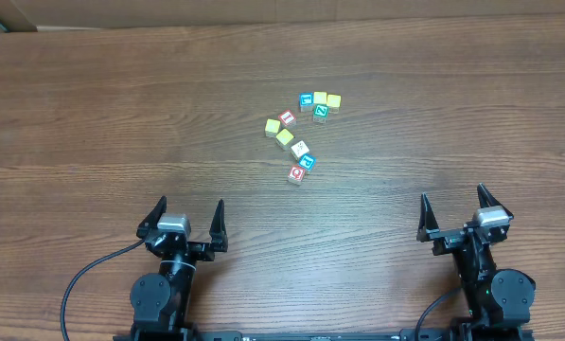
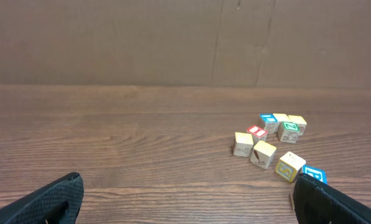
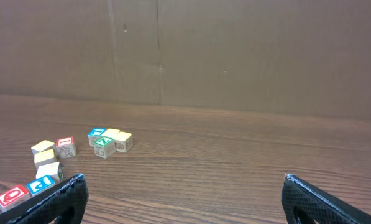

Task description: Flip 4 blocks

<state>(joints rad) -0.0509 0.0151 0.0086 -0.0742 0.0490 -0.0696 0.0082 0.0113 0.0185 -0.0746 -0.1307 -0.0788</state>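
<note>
The blocks lie in a loose cluster at the table's middle. The red-framed Q block (image 1: pixel 296 174) is nearest me, with the blue P block (image 1: pixel 309 161) and the pale block (image 1: pixel 301 149) just behind it. Farther back sits the green Z block (image 1: pixel 320 112). My left gripper (image 1: pixel 189 210) and right gripper (image 1: pixel 452 201) stand open and empty near the front edge, well short of the cluster. The right wrist view shows Q (image 3: pixel 11 197), P (image 3: pixel 41 184) and Z (image 3: pixel 102 145) at its left. In the left wrist view P (image 2: pixel 314 174) peeks past my right finger (image 2: pixel 334 202).
Other cubes share the cluster: plain yellow ones (image 1: pixel 284 137) (image 1: pixel 272 125) (image 1: pixel 333 100), a red-faced cube (image 1: pixel 286 118) and a blue-faced cube (image 1: pixel 306 98). A brown cardboard wall (image 3: pixel 235 56) stands behind the wooden table (image 1: pixel 121 114).
</note>
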